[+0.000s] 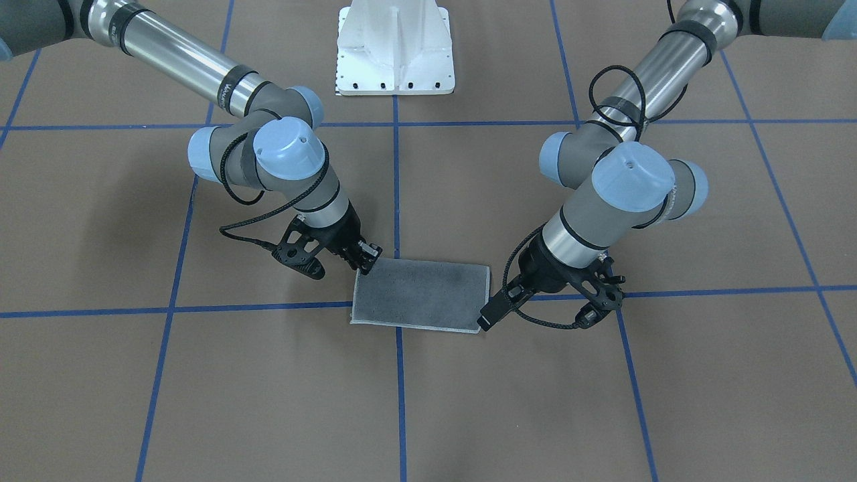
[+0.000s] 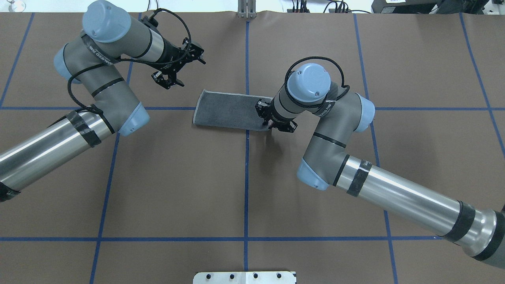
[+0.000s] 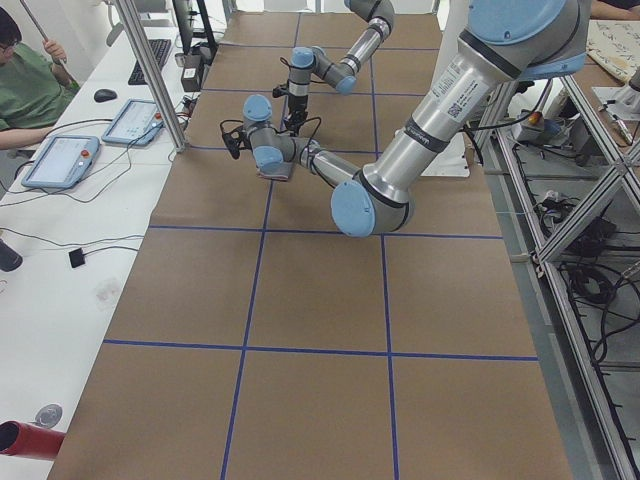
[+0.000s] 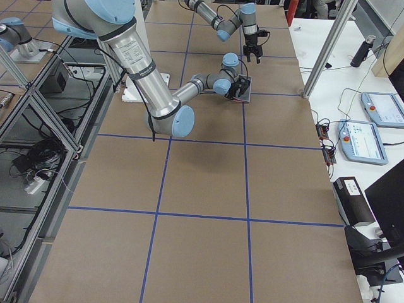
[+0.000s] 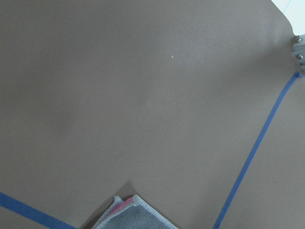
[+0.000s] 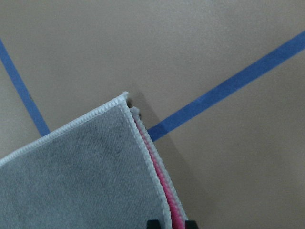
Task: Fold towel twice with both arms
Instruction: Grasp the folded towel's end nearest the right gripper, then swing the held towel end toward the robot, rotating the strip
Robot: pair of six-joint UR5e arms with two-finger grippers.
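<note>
The towel (image 1: pixel 420 294) lies flat on the brown table as a grey rectangle, folded in two, with a pink strip showing between its layers (image 6: pixel 164 191). My right gripper (image 1: pixel 367 260) sits low on the towel's corner nearest the robot; in the right wrist view its two fingertips (image 6: pixel 153 223) close on the hemmed edge. My left gripper (image 1: pixel 492 314) hovers off the opposite end, clear of the cloth, and looks open (image 2: pixel 199 55). The left wrist view shows only the towel's corner (image 5: pixel 136 217) and bare table, no fingers.
The white pedestal base (image 1: pixel 395 47) stands behind the towel. Blue tape lines (image 2: pixel 246 177) grid the brown tabletop. A seated person (image 3: pixel 30 80) and tablets (image 3: pixel 60 160) occupy a side desk. Aluminium frame posts (image 4: pixel 322 57) stand along the table's edge.
</note>
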